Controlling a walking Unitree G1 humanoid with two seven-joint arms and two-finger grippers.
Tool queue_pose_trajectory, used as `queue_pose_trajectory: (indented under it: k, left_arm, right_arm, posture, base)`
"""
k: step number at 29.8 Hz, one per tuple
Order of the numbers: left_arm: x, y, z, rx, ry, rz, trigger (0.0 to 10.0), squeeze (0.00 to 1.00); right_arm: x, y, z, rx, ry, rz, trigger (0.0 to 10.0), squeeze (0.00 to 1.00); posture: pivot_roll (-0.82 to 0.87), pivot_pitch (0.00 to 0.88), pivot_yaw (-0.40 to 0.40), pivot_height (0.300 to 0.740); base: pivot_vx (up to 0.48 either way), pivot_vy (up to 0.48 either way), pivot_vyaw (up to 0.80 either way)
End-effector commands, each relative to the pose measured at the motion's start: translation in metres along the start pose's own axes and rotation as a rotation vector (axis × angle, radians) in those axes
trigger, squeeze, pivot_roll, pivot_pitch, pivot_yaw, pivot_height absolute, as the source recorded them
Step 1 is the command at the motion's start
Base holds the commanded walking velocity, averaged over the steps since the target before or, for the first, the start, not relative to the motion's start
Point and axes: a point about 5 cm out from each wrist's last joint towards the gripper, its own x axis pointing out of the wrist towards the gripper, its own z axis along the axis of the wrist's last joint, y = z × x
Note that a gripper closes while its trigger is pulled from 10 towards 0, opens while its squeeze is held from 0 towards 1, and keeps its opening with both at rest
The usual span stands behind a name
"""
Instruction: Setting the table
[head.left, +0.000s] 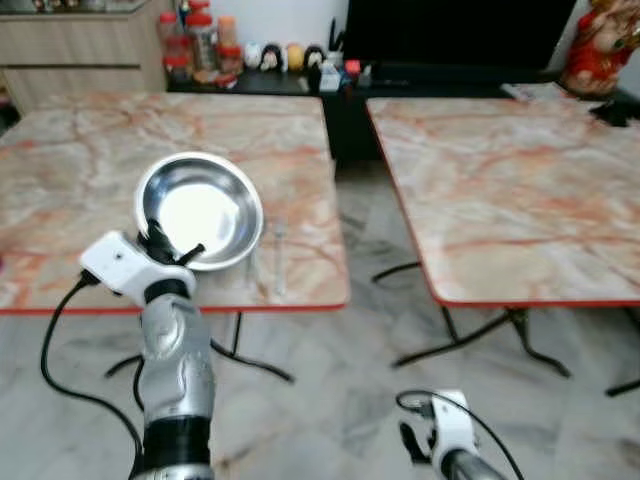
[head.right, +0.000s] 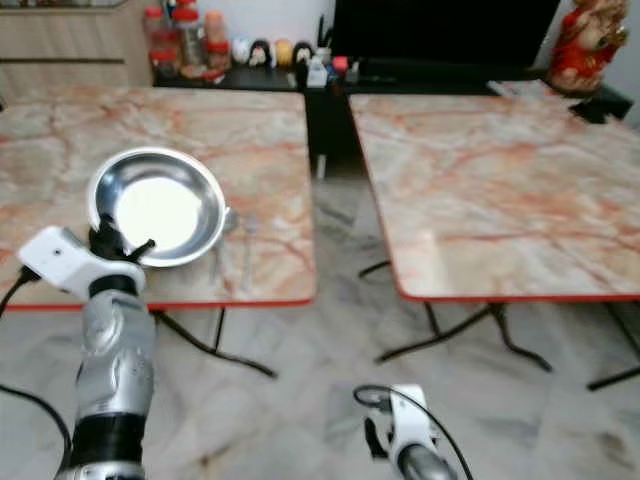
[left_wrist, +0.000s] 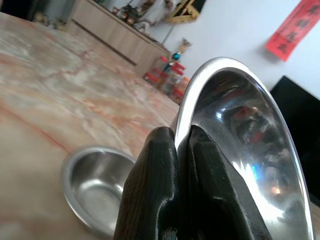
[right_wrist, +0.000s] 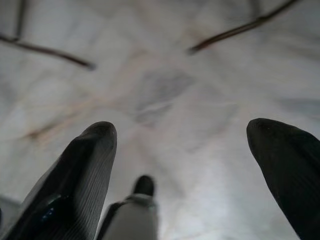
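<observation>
My left gripper (head.left: 168, 246) is shut on the near rim of a shiny steel bowl (head.left: 203, 208) and holds it tilted over the front part of the left marble table (head.left: 90, 150). In the left wrist view the two black fingers (left_wrist: 155, 165) pinch the bowl's rim (left_wrist: 200, 85). A second, smaller steel bowl (left_wrist: 95, 187) rests on the tabletop beyond them. Faint cutlery (head.left: 278, 252) lies on the table just right of the held bowl. My right gripper (right_wrist: 180, 150) hangs low over the floor, open, with nothing between its fingers.
A second marble table (head.left: 510, 190) stands to the right, with a floor gap (head.left: 365, 250) between the two. Jars and bottles (head.left: 200, 40) and a dark screen (head.left: 455, 30) stand on a low cabinet at the back. Folding table legs (head.left: 480, 340) reach across the marble floor.
</observation>
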Motion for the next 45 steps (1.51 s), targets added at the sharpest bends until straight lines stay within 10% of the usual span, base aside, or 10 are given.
queue_pose_trajectory:
  k: [1,16,21,33,37,45]
  left_arm:
    - [0.003,0.003,0.009,-0.008,-0.038,0.014,10.0,0.00]
    - [-0.015,0.021,-0.001,0.070,0.003,0.036,10.0,0.00]
    - [-0.040,0.048,-0.036,0.193,0.162,0.038,10.0,0.00]
    - [-0.131,0.173,-0.115,0.407,0.795,0.282,10.0,0.00]
    - [-0.157,0.191,-0.125,0.530,0.981,0.308,10.0,0.00]
    - [-0.167,0.195,-0.129,0.548,1.032,0.322,10.0,0.00]
  right_arm:
    - [0.001,0.006,0.003,0.009,-0.015,0.014,10.0,0.00]
    - [0.001,0.007,0.001,0.003,-0.013,0.015,10.0,0.00]
    - [0.001,0.009,0.000,0.005,-0.012,0.016,10.0,0.00]
    - [0.001,0.011,0.000,0.018,-0.012,0.017,10.0,0.00]
    - [0.002,0.012,0.002,0.014,-0.013,0.017,10.0,0.00]
    - [0.002,0.014,0.001,0.005,-0.012,0.016,10.0,0.00]
  posture:
    - [0.09,0.000,-0.050,0.732]
    - [0.11,0.002,-0.048,0.732]
    - [0.11,0.003,-0.044,0.732]
    - [0.11,0.000,-0.036,0.732]
    - [0.10,0.000,-0.028,0.732]
    - [0.09,0.000,-0.021,0.732]
  base:
    - [0.000,-0.480,0.00]
    - [0.000,-0.463,0.00]
    - [0.000,-0.049,0.00]
    - [0.000,0.000,0.00]
    - [0.353,0.000,0.00]
    - [0.370,0.000,0.00]
